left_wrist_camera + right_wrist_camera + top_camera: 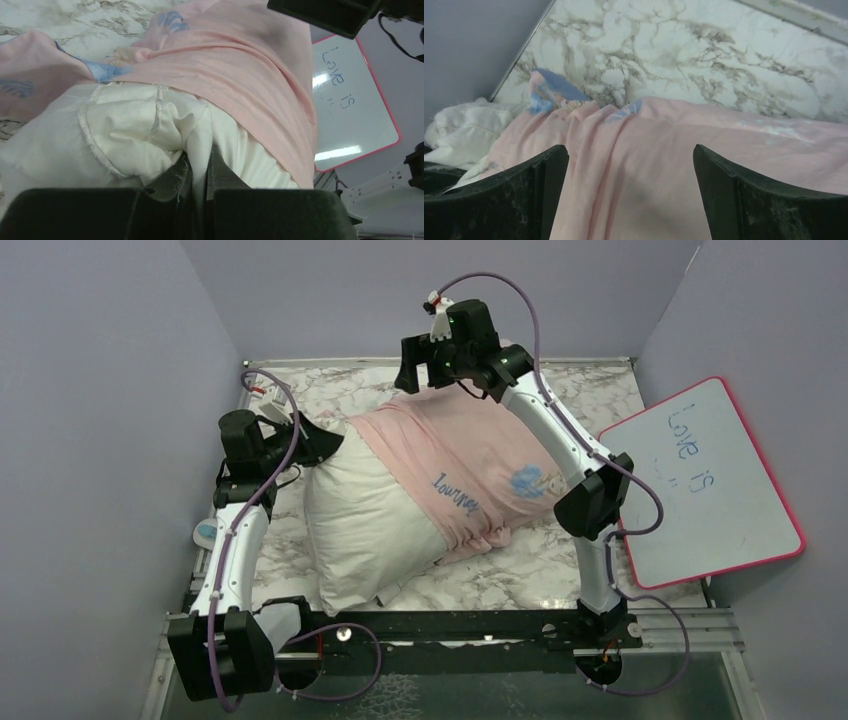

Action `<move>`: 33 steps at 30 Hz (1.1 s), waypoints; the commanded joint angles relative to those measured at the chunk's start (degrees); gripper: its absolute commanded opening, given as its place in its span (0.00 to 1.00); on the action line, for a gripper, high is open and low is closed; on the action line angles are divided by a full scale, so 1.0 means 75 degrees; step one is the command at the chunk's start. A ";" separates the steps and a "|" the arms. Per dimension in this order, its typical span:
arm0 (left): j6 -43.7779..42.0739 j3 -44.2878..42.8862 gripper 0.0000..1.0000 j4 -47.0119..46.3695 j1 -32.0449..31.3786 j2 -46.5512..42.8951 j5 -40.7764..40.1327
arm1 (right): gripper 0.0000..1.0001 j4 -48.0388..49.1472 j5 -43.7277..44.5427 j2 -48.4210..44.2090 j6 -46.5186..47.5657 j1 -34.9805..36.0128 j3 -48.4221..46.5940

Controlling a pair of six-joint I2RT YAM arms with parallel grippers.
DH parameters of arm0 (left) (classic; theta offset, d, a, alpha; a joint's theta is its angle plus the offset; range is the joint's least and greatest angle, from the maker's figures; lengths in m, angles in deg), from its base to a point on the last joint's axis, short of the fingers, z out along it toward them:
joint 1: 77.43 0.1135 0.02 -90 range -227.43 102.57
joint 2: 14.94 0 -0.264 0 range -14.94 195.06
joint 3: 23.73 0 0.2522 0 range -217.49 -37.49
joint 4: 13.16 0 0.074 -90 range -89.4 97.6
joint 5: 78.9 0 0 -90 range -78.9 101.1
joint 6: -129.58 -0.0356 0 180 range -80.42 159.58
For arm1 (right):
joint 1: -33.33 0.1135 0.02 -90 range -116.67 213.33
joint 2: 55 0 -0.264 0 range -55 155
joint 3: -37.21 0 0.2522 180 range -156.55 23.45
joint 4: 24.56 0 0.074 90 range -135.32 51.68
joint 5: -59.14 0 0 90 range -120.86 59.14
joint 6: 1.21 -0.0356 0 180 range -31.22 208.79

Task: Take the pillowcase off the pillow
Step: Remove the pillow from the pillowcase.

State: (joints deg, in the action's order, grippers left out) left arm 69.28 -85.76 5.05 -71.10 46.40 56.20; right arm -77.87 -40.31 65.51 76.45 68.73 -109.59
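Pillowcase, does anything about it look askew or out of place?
Yes: the pillowcase is only half on, bunched across the far right part of the pillow, its near left part bare. The left gripper pinches that bare fabric.

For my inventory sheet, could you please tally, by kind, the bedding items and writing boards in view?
Pillows: 1, the white pillow
Pillowcases: 1, the pink pillowcase, partly on the pillow
Whiteboards: 1, the pink-framed whiteboard
Total: 3
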 commanded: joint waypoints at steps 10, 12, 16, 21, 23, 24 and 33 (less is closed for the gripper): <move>0.0065 -0.0461 0.00 -0.0374 -0.0167 -0.0351 0.1506 | 0.15 -0.0935 0.0649 0.0125 0.0446 -0.0038 0.0640; -0.0260 -0.0542 0.00 0.0156 -0.0164 -0.0369 0.1053 | 0.04 0.0044 0.1187 -0.0574 0.0504 -0.0042 0.1570; -0.1206 -0.1114 0.00 0.1918 -0.0101 -0.0185 -0.0871 | 0.01 0.1080 0.2554 -0.1489 0.0281 -0.0184 0.2480; -0.1135 -0.1369 0.00 0.2265 0.0765 0.0012 -0.1532 | 0.01 0.1003 0.2874 -0.2299 0.0104 -0.0573 0.2977; -0.1019 -0.1469 0.00 0.2266 0.1065 0.0131 -0.1515 | 0.01 0.1345 0.2705 -0.2862 0.0240 -0.0583 0.3661; -0.0989 -0.1531 0.00 0.2252 0.1157 0.0219 -0.1433 | 0.01 0.1514 0.2550 -0.3141 0.0243 -0.0583 0.4038; -0.0656 -0.1504 0.00 0.1245 0.1207 0.0435 0.0458 | 0.05 0.2048 0.2050 -0.4344 0.0004 -0.0583 0.5778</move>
State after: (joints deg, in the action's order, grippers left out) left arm 64.73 -96.19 19.26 -64.19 50.92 54.49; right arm -65.78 -29.45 36.33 75.53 66.74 -66.46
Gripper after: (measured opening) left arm 0.083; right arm 0.014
